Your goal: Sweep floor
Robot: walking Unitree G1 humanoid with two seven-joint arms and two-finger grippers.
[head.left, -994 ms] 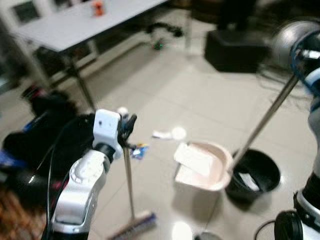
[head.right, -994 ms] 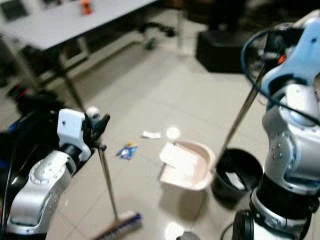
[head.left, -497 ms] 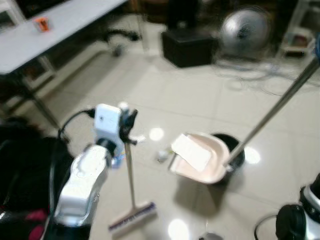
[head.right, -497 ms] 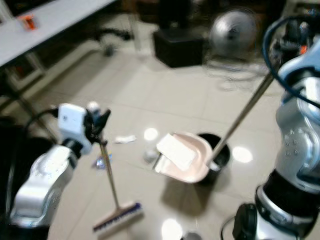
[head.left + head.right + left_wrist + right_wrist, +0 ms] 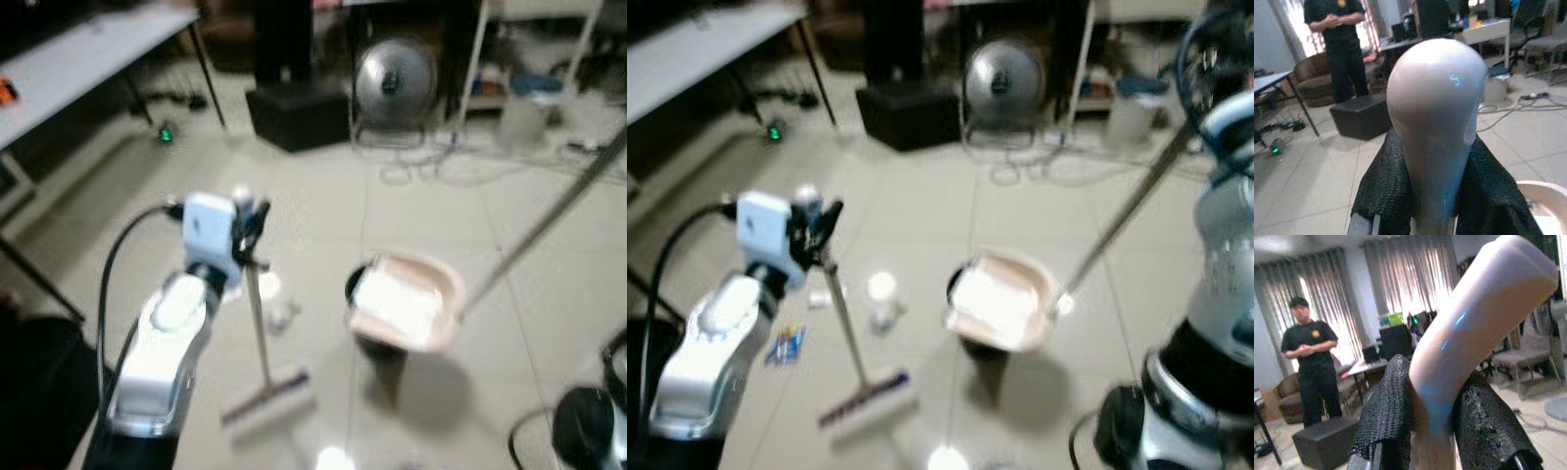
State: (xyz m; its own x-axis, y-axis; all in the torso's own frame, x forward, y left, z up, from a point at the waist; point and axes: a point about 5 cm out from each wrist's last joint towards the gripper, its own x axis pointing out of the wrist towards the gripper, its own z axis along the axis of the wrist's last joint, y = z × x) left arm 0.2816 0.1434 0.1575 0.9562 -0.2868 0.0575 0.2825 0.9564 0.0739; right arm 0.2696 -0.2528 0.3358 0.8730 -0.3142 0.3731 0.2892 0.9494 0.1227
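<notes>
Floor (image 5: 323, 215): pale glossy tiles, litter lying on it.

Dustpan (image 5: 407, 304): pink, long-handled, loaded with a white sheet. A second ago it hung beside the black bin (image 5: 358, 286); now it sits directly over the bin's mouth, hiding most of it. Judged: the tipping step is near, and the pan needs only to tilt for its load to drop in.

Dustpan handle (image 5: 549, 220): runs up toward the right arm. Right gripper (image 5: 1425, 431): jaws clamped on the pale grip end of that handle.

Broom (image 5: 266, 399): head on the tiles near the robot, shaft upright. Left gripper (image 5: 247, 227): jaws closed round the shaft's rounded top, as they were a second ago.

Litter left on the floor: a white cup-like piece (image 5: 882, 294) and a blue wrapper (image 5: 784, 345), both just beyond the broom. Judged: more sweeping follows the emptying.

View: the whole scene has shifted since the earlier pictures because the robot turned; the grey table with the orange object has slid off to the far left, and a fan (image 5: 394, 76) and a black box (image 5: 299, 116) have come in ahead.

Person (image 5: 1309, 367): in dark clothes, standing, hands clasped, well apart.
</notes>
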